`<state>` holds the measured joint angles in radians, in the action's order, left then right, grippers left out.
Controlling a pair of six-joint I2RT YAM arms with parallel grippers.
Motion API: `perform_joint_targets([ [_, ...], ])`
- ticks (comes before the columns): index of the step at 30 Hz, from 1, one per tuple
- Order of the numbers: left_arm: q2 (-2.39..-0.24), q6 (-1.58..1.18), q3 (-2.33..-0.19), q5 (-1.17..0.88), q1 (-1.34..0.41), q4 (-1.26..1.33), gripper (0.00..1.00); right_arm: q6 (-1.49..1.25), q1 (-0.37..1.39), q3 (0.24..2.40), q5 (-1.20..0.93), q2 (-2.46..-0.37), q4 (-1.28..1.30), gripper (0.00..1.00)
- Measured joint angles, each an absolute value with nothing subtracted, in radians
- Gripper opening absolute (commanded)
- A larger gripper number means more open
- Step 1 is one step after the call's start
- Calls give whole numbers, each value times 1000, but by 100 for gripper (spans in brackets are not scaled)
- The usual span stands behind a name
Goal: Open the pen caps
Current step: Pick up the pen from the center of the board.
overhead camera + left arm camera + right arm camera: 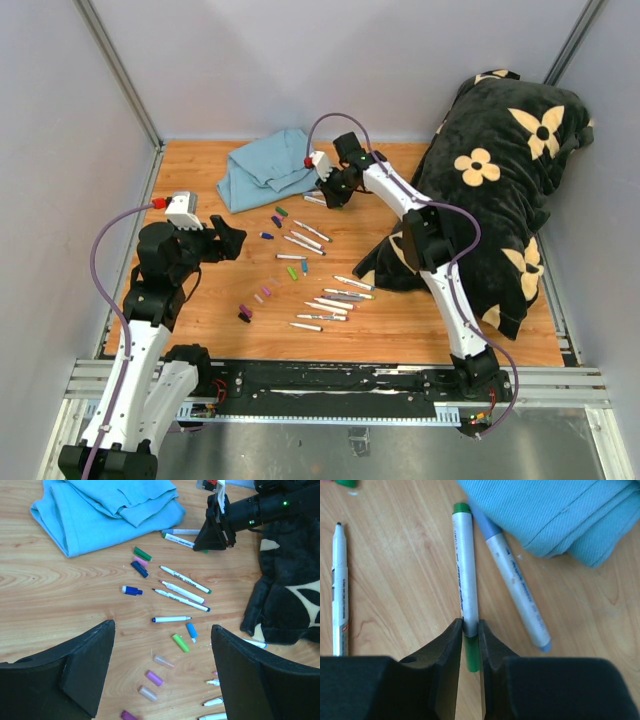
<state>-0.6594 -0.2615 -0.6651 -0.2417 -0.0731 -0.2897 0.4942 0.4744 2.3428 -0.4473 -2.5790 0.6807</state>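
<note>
Bright, even light falls from above on the wooden table (380, 335). Shadows are soft and pale. The top view is sharp all over. The black pillow (500, 200) at the table's right edge is so dark its folds barely show. The left gripper (161, 628) is a dark, fuzzy shape in its own view. The right gripper (470, 630) looks soft up close, but the green pen (465, 570) is sharp.

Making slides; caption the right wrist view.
Right gripper clamps a marker at its green cap, beside a blue cloth.
</note>
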Motion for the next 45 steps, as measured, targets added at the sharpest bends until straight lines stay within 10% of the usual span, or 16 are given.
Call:
perform_joint_targets([
  [13,-659,-262,-661,-246,-73,-290,81,550,474,2120,-414,-2436,724,13],
  [27,-657,-262,-660,-249,-68,-290,81,577,481,2275,-292,-2500,956,36],
  [39,-649,-262,-660,-252,-68,-290,81,585,516,2376,-268,-2556,1012,30],
  [45,-649,-262,-660,-257,-68,-290,81,589,517,2380,-288,-2559,1023,12],
])
